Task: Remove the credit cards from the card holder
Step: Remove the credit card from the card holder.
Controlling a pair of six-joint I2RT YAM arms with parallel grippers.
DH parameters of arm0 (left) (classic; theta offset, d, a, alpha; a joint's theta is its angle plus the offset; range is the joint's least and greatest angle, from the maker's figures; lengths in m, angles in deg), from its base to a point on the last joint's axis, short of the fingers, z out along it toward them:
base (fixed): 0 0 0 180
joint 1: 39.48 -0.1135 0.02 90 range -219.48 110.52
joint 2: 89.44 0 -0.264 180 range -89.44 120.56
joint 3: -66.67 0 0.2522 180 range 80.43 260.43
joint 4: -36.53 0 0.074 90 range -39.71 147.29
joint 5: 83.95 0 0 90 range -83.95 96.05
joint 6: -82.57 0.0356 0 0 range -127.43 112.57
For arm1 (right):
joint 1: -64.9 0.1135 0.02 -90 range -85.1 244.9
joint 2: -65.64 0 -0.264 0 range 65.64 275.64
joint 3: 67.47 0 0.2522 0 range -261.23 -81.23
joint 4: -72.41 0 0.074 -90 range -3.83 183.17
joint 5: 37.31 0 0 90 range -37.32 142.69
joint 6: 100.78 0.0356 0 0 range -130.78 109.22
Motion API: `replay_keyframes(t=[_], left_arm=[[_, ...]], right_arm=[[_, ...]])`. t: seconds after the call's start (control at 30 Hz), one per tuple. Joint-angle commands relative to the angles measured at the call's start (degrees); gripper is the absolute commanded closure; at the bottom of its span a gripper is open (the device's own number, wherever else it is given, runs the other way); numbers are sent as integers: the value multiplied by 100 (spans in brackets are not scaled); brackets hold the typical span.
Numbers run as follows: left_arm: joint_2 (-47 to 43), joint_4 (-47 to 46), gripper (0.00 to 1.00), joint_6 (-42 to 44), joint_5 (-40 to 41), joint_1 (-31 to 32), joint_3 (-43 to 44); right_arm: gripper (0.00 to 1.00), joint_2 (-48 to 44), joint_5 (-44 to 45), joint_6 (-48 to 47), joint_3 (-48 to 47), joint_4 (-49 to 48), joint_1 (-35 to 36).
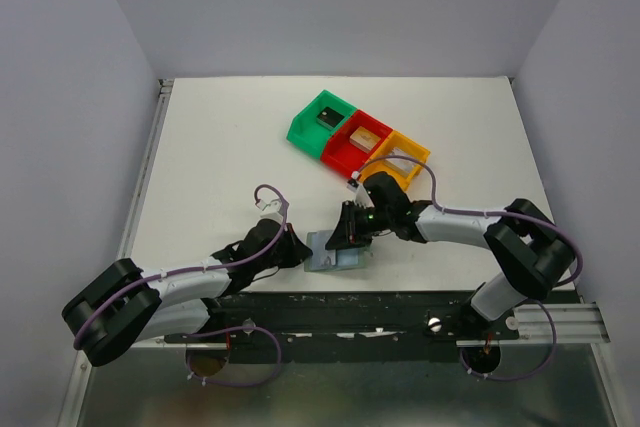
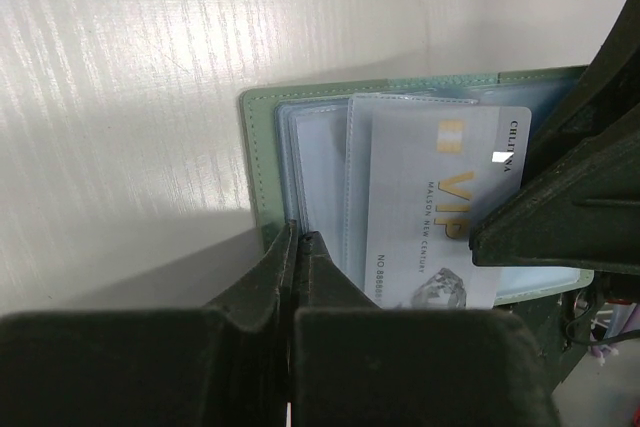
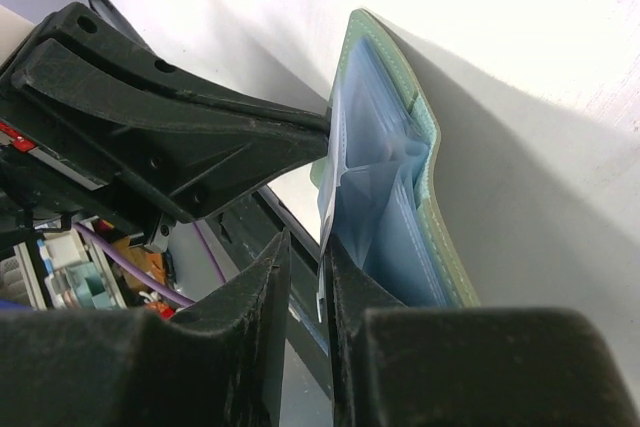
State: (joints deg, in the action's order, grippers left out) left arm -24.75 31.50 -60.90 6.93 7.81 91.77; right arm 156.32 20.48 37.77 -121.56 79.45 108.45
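Top external view: the card holder point(image 1: 325, 262) lies on the table point(image 1: 220, 147) at the near edge, between the two arms. The left gripper point(image 1: 298, 250) meets its left edge and the right gripper point(image 1: 352, 232) sits over its right part. Farther back, the black card point(image 1: 328, 117) lies in the green bin point(image 1: 303, 129) and the tan-gold card point(image 1: 362, 135) lies in the red bin point(image 1: 338, 154). The orange bin point(image 1: 420, 155) shows a pale card.

Left wrist view: the left claw is closed to a narrow pinch on the holder's near edge, pinning it open. The silver-grey card point(image 2: 430, 197) sits partly inside a clear sleeve, with a right finger across its corner.

Right wrist view: the right claw is narrow, with a thin edge between its fingers, apparently the silver-grey card.

Progress, as judged: three cards are out. One remains, between the right fingers but not yet withdrawn.
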Motion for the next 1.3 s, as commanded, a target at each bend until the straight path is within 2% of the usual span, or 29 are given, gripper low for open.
replay_keyframes(t=[0.0, 0.93, 1.27], left_arm=[[123, 305, 100, 21, 193, 44, -193], [53, 314, 100, -32, 281, 26, -272], [-70, 376, 100, -40, 316, 26, -298]], right_arm=[[74, -199, 65, -57, 17, 13, 13], [80, -357, 153, -171, 70, 206, -84], [88, -349, 250, -232, 52, 373, -110]])
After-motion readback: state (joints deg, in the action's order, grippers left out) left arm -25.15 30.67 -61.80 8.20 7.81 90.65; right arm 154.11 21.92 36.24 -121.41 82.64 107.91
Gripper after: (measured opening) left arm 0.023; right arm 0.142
